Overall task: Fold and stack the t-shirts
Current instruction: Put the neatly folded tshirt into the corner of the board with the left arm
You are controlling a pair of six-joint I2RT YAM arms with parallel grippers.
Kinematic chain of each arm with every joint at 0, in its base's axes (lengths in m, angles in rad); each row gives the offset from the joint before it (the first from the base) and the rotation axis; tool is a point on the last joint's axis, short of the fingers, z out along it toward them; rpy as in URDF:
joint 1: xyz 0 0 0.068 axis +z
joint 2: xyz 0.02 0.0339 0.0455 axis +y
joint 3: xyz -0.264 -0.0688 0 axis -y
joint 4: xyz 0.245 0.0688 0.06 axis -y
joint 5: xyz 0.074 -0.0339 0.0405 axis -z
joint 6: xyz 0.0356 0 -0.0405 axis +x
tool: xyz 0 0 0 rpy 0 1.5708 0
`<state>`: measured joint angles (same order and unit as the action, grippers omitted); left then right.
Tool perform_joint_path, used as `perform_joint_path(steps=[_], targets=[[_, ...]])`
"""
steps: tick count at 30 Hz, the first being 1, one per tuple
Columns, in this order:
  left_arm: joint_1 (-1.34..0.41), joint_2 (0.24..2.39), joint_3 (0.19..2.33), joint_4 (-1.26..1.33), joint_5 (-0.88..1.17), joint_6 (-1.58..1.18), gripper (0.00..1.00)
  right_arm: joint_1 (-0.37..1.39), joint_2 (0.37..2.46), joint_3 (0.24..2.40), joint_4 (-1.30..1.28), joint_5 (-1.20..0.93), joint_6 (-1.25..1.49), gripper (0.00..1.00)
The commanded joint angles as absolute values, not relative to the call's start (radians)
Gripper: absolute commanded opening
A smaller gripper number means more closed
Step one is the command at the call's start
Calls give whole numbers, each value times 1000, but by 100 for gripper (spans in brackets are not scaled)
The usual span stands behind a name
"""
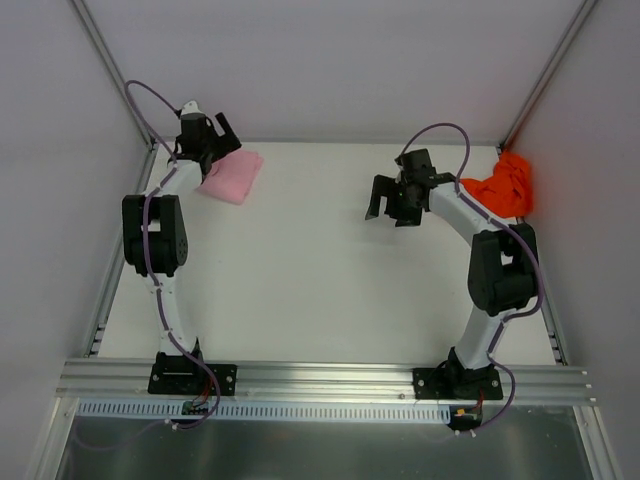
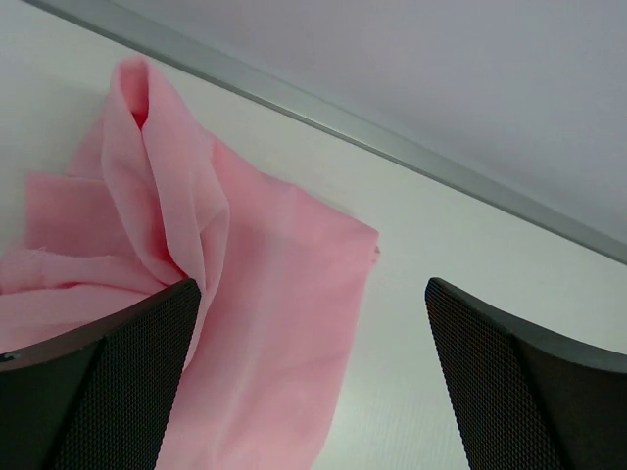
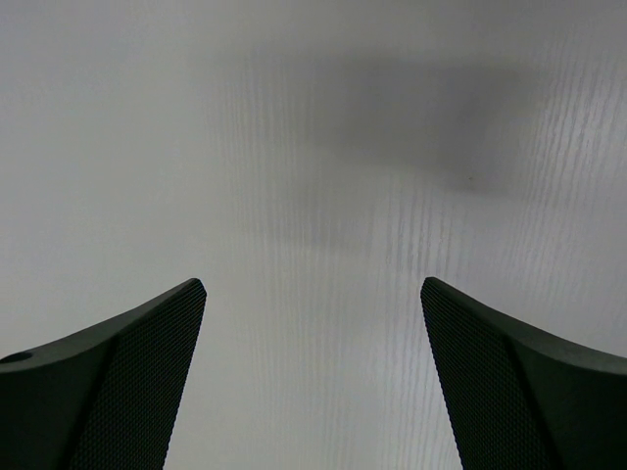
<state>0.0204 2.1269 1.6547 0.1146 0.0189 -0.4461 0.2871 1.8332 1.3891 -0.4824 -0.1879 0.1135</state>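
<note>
With the left gripper (image 2: 312,294) spread wide, a raised flap of the pink shirt (image 2: 265,323) is seen against one finger. The flap could be snagged and the fold undone if the arm is drawn back carelessly. The pink shirt is laid roughly folded at the far left corner of the table (image 1: 320,280). The orange shirt (image 1: 505,188) is heaped, crumpled, at the far right, near the right gripper (image 3: 313,294), which is likewise spread and empty.

White table (image 1: 320,270); grey walls (image 1: 330,60); aluminium rail (image 1: 320,378) along near edge.
</note>
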Motion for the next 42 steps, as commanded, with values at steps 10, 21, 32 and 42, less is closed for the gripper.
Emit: perform_joint_path(steps=[10,21,32,42], targets=[[49,2037,1628,-38,-586,-445,99,282,1767,1382,-457,-212,74,96],[72,2025,1611,18,-330,-425,46,281,1778,1382,-451,-236,74,96],[112,2123,1620,35,-229,-370,61,281,1782,1381,-463,-225,69,96],[146,2212,1712,-37,-130,-287,48,281,1830,1420,-476,-229,80,96]])
